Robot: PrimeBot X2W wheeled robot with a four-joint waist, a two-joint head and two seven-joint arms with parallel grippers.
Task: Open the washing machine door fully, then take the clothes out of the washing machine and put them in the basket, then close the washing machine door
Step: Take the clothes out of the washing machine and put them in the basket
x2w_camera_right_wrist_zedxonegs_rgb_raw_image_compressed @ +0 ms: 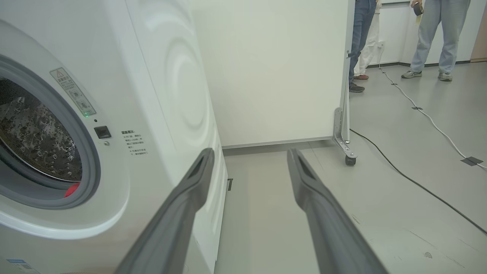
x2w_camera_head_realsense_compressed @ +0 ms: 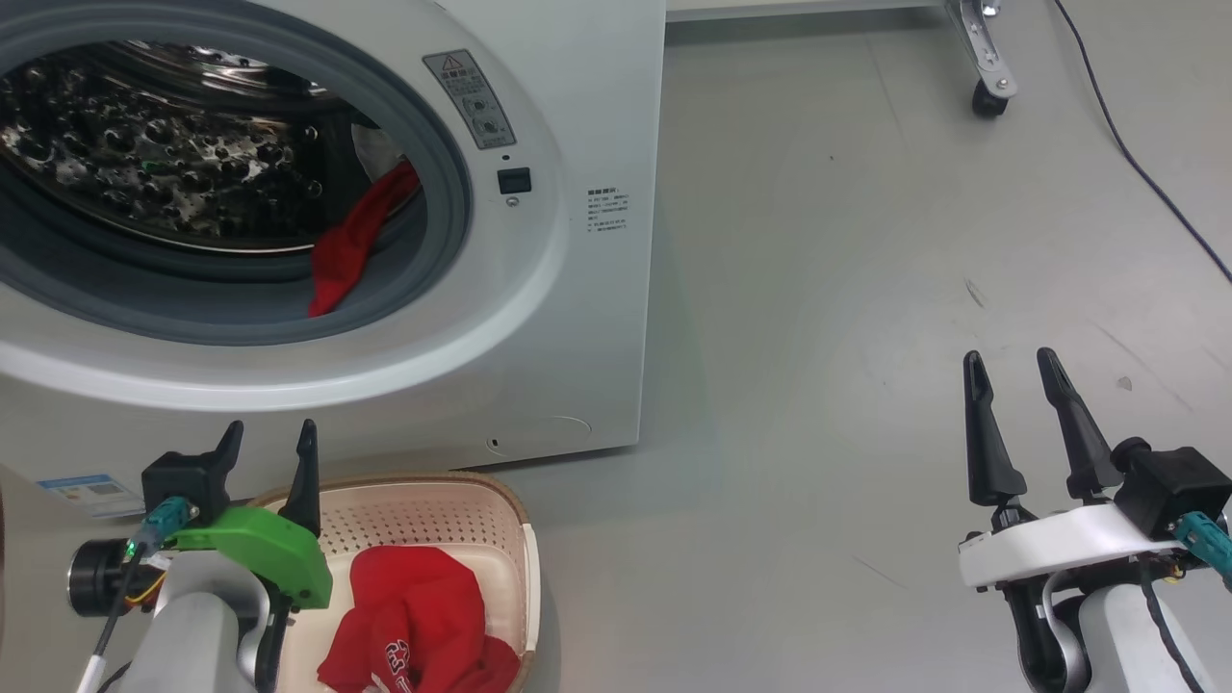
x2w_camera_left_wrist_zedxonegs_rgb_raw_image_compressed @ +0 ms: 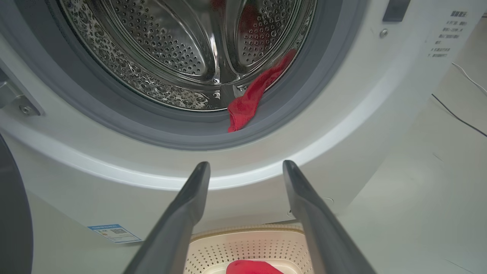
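Observation:
The white washing machine [x2w_camera_head_realsense_compressed: 577, 289] stands with its drum mouth uncovered; a dark curved edge of the washing machine door [x2w_camera_left_wrist_zedxonegs_rgb_raw_image_compressed: 13, 220] shows at the far left. One red piece of the clothes [x2w_camera_head_realsense_compressed: 351, 245] hangs over the grey gasket at the drum's lower right, seen also as the red cloth [x2w_camera_left_wrist_zedxonegs_rgb_raw_image_compressed: 249, 101] and as a red scrap [x2w_camera_right_wrist_zedxonegs_rgb_raw_image_compressed: 71, 189]. More red clothes [x2w_camera_head_realsense_compressed: 414, 616] lie in the cream basket [x2w_camera_head_realsense_compressed: 525, 539] on the floor before the machine. My left gripper [x2w_camera_head_realsense_compressed: 269, 443] is open and empty above the basket's left end. My right gripper [x2w_camera_head_realsense_compressed: 1011, 371] is open and empty over bare floor.
A white panel on a castor [x2w_camera_head_realsense_compressed: 989, 96] stands behind the machine, and a black cable [x2w_camera_head_realsense_compressed: 1136, 164] runs across the grey floor at right. People's legs [x2w_camera_right_wrist_zedxonegs_rgb_raw_image_compressed: 437, 38] stand far back. A blue label [x2w_camera_left_wrist_zedxonegs_rgb_raw_image_compressed: 114, 233] marks the machine's lower left.

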